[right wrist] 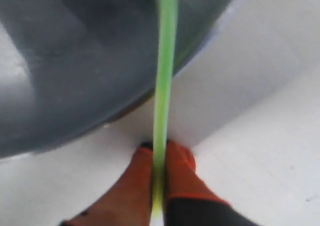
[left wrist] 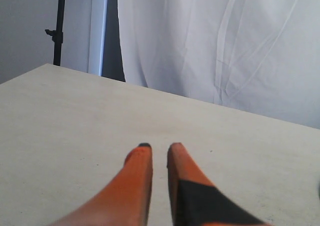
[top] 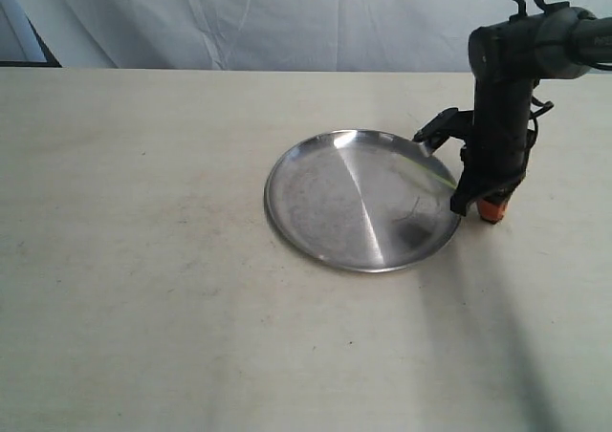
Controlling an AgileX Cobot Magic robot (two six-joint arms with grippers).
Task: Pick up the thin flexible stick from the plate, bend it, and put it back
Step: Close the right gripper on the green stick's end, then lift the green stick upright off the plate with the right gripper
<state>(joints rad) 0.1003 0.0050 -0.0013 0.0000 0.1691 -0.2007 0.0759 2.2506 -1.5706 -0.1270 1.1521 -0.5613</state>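
Note:
The silvery plate (top: 320, 226) lies at mid-table. My right gripper (top: 490, 210) points down just outside the plate's right rim, close to the table. It is shut on the thin yellow-green stick (right wrist: 165, 61), which runs out from between the orange fingertips (right wrist: 181, 158) and over the plate's rim (right wrist: 75, 71). In the exterior view the stick (top: 438, 169) shows only as a faint pale line slanting over the plate's right side. My left gripper (left wrist: 159, 147) hovers over bare table, away from the plate, with only a narrow gap at its tips and nothing held.
The pale table (top: 143, 289) stretches wide to the left of and in front of the plate. A white curtain (top: 287, 16) hangs behind the far edge. A dark stand (left wrist: 60, 31) rises beyond the table corner in the left wrist view.

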